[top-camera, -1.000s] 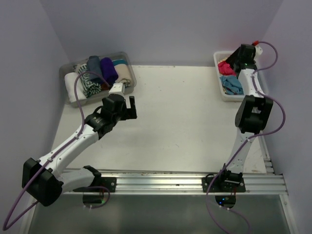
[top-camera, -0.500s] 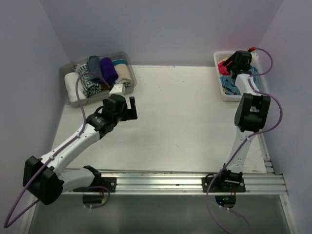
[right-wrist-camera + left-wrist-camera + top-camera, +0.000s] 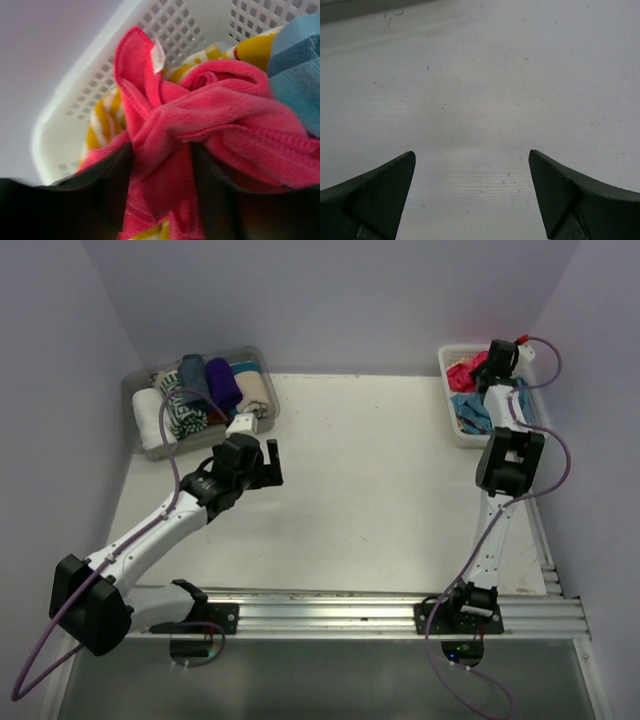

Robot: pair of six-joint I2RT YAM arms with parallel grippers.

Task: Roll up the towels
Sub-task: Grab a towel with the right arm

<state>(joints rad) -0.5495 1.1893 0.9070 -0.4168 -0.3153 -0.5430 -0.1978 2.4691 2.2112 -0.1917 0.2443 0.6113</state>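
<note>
right gripper (image 3: 161, 148) down in basket (image 3: 185, 25), blurred fingers either side of a pink towel (image 3: 220, 110) fold, grip unclear, yellow towel (image 3: 250, 50) and blue towel (image 3: 300, 65) half buried, left gripper (image 3: 472, 160) spread wide above table (image 3: 495, 75), rolled towels (image 3: 210, 390) in tray (image 3: 262, 365) seen only from above

Robot lab cell: plain walls (image 3: 330, 300) around a white table (image 3: 370, 500).

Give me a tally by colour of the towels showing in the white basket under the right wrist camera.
hot pink towel: 1
yellow-and-white striped towel: 1
light blue towel: 1
Total: 3
</note>
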